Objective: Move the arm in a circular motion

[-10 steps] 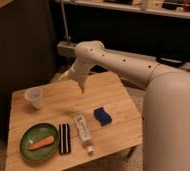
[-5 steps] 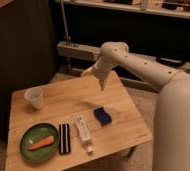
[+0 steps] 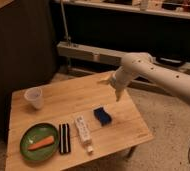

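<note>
White arm (image 3: pixel 158 75) enters from 3 o'clock. Beige gripper (image 3: pixel 110 81) above wooden table (image 3: pixel 78 95) at its 1 o'clock edge; it is open. Green plate (image 3: pixel 25 134) at 7 o'clock holds carrot (image 3: pixel 42 143). Clear cup (image 3: pixel 34 98) upright at 10 o'clock. Blue sponge (image 3: pixel 103 116) toward 4 o'clock.

Arm (image 3: pixel 160 76): glossy white, smooth, plastic-looking shell. Pincer (image 3: pixel 117 89): matt beige, over tabletop's far right edge. Tabletop (image 3: pixel 78 102): pale wood, smooth, faint grain. Plate (image 3: pixel 24 140): glossy green. Cup (image 3: pixel 34 98): translucent plastic. Floor (image 3: pixel 160 112): rough, speckled.
</note>
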